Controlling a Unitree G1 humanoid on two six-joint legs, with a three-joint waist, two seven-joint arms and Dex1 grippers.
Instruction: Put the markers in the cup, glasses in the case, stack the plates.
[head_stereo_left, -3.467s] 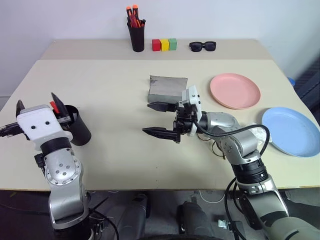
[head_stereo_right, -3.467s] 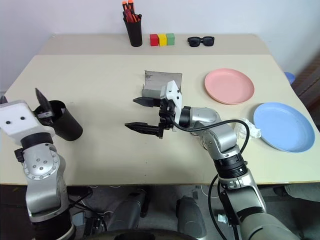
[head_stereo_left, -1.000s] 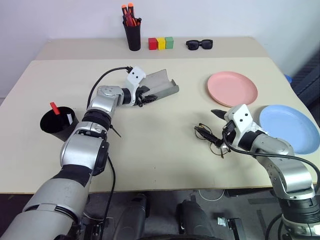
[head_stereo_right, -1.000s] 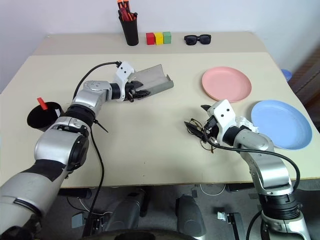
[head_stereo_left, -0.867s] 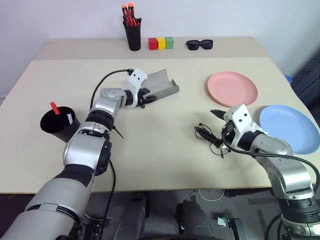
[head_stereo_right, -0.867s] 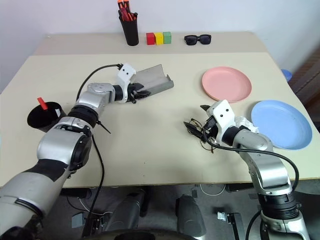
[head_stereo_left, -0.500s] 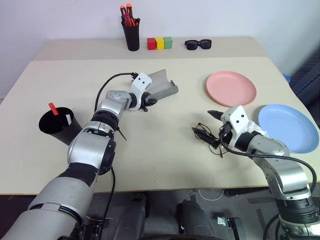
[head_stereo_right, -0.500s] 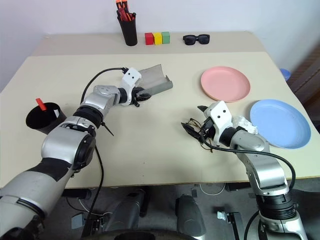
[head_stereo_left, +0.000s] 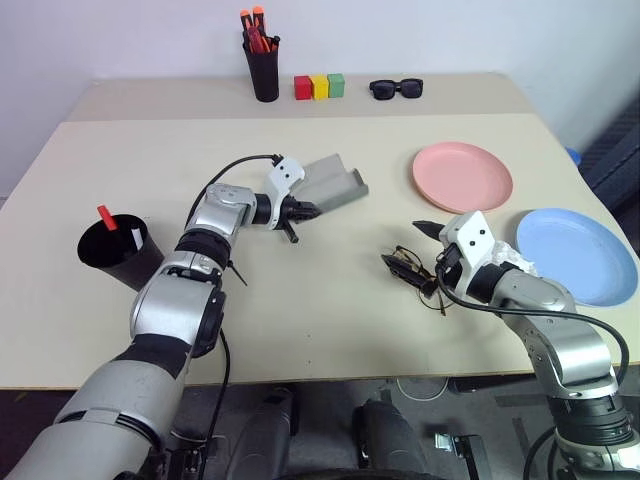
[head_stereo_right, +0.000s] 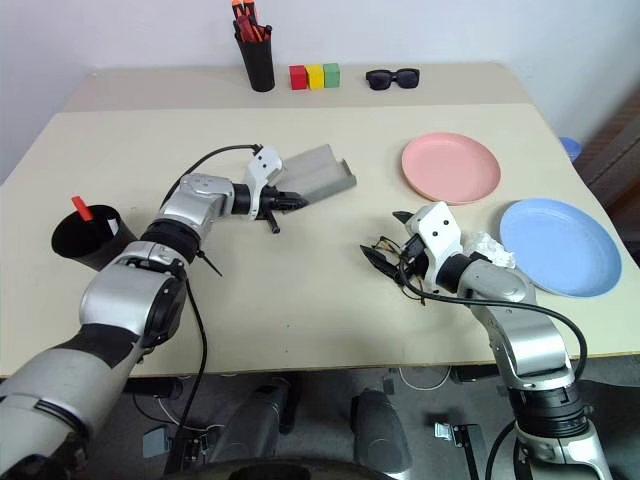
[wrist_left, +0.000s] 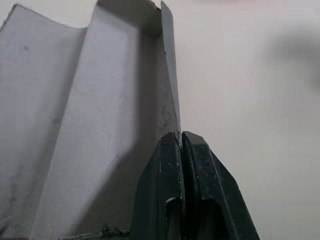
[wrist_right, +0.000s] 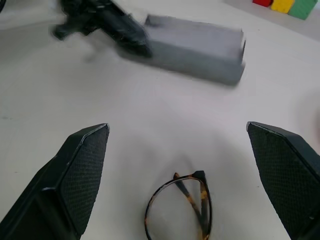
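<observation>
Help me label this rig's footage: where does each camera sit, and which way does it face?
Left and right eye views: on the head, looking forward and down over the table; both arms show.
Left wrist view: on the left wrist, along its shut fingers, at the open grey case.
Right wrist view: on the right wrist, between its open fingers, at the glasses.
Both wrist views share the case.

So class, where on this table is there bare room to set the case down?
Bare table runs between the black cup and the glasses, in front of the case. The right side is crowded by the pink plate and blue plate.
</observation>
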